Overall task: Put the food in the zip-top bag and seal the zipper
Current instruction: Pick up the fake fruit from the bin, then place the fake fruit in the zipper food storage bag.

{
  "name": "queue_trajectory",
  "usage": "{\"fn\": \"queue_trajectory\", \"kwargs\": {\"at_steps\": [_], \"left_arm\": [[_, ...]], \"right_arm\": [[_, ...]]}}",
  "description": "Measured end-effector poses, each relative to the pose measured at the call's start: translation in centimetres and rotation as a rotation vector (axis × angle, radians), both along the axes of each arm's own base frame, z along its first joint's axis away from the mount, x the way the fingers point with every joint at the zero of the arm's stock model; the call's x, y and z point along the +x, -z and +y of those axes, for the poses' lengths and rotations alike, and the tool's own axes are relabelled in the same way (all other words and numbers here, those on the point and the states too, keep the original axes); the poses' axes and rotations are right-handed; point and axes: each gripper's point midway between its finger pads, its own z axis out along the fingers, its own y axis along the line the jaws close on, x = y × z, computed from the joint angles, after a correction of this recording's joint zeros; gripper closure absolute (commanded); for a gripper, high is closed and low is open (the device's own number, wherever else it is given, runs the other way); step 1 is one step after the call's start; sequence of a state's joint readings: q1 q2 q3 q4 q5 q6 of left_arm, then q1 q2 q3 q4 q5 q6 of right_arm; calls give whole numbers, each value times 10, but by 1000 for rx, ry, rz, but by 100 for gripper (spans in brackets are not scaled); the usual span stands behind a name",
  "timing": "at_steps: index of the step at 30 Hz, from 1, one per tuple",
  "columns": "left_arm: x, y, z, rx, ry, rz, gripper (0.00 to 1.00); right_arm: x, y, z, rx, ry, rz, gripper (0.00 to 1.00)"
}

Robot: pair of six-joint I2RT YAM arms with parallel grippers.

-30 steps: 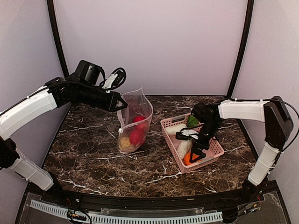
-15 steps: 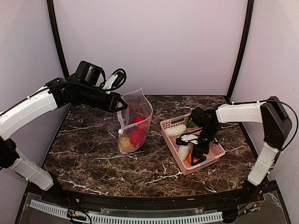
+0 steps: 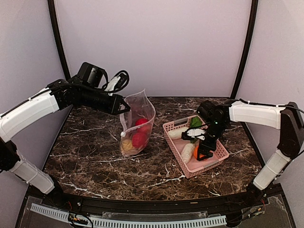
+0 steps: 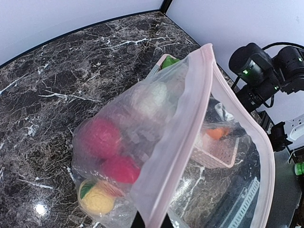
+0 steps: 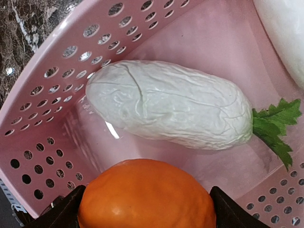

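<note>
Plastic, clear and crinkly, forms the zip-top bag, which stands upright left of centre on the dark, white-veined marble table before pale lilac walls. The left gripper pinches the bag's upper edge tight. Red balls and a yellow-peach ball lie inside. The right gripper sits over the pink basket.

Left wrist: the pale pink zipper gapes open along the mouth.

Right wrist: its fingers are clamped on an orange, just beside a white radish on the basket floor.
</note>
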State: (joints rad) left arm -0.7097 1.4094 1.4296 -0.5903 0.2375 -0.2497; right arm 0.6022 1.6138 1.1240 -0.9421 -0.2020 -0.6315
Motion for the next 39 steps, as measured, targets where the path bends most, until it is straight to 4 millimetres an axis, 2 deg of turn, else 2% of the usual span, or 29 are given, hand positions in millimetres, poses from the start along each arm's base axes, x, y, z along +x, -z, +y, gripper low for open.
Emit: {"fn": "queue_trajectory", "kwargs": {"at_steps": [6,9,11,14,18,19,22,25,31,36,39], "left_arm": [[2,4,-3,1,2,16,99],[3,6,-5,0,0,25,99],[5,5,-7,-2,-2,28,99],[8,5,-9,-3,-5,32,99],[15,3,-15,-2,-7,34,99],[17,3,-16,-1,-8,36,99],[18,5,-17,3,-9,40,99],[18,5,-17,1,-14,44,99],[19,0,-17,-8,-22,44,99],[19,0,-18,-9,-22,45,99],[19,-2,-17,-10,-23,45,99]], "right_arm": [[12,-39,9,63,-8,-81,31],[22,-74,24,140,-23,-135,31],[31,-105,38,216,-33,-177,31],[44,-174,68,387,-72,-267,31],[41,-264,102,617,-157,-375,30],[38,-281,108,666,-177,-394,30],[28,-313,121,773,-217,-414,29],[21,-330,137,863,-250,-403,29],[8,-340,174,968,-317,-334,29],[-1,-330,206,1004,-360,-260,28],[1,-319,220,1010,-371,-232,28]]}}
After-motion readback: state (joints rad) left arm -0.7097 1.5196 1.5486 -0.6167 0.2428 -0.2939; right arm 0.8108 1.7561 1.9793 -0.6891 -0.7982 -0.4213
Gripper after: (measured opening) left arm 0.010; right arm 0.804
